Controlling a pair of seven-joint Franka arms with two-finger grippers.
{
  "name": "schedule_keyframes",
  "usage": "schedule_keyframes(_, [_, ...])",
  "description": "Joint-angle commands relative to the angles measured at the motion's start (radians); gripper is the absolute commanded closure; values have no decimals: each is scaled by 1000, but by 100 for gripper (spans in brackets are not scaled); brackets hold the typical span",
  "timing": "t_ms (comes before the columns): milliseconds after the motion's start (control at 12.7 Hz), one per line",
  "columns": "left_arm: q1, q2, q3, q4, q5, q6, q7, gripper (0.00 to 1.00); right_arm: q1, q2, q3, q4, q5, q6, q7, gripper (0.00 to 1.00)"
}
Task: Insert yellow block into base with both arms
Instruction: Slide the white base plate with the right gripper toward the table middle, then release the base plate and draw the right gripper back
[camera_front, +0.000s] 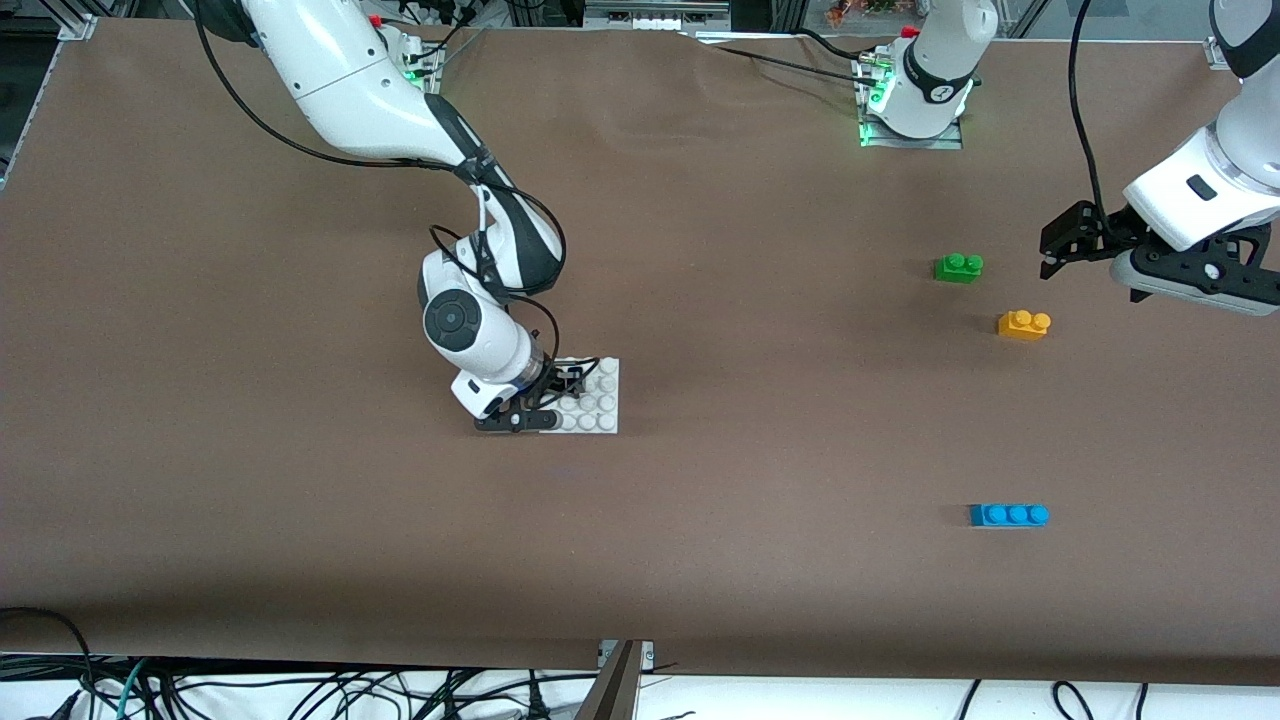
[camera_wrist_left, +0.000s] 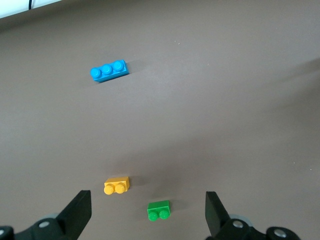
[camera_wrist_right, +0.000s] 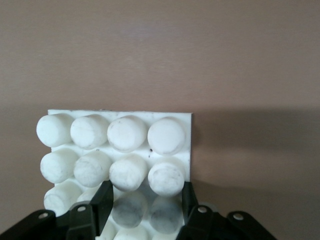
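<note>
The yellow block (camera_front: 1023, 324) lies on the table toward the left arm's end, studs up, and also shows in the left wrist view (camera_wrist_left: 116, 185). My left gripper (camera_front: 1048, 250) hangs open and empty in the air over the table beside it (camera_wrist_left: 148, 200). The white base (camera_front: 605, 400) lies flat near the table's middle. My right gripper (camera_front: 555, 398) is down on it. In the right wrist view its gripper (camera_wrist_right: 145, 200) has its fingers closed around two studs at the edge of the base (camera_wrist_right: 120, 116).
A green two-stud brick (camera_front: 958, 267) lies just farther from the front camera than the yellow block, also in the left wrist view (camera_wrist_left: 158, 210). A blue three-stud brick (camera_front: 1008, 514) lies nearer the front camera (camera_wrist_left: 108, 71). Brown cloth covers the table.
</note>
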Motion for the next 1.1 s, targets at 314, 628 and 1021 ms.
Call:
schedule_keyframes(314, [5, -6, 0, 1, -9, -7, 8, 0, 69, 67, -3, 100, 46, 0, 68, 68])
schedule_keyframes(628, [5, -6, 0, 1, -9, -7, 8, 0, 91, 96, -3, 139, 46, 2, 122, 68])
schedule_keyframes(1021, [5, -6, 0, 1, -9, -7, 9, 0, 121, 120, -3, 179, 44, 2, 162, 68])
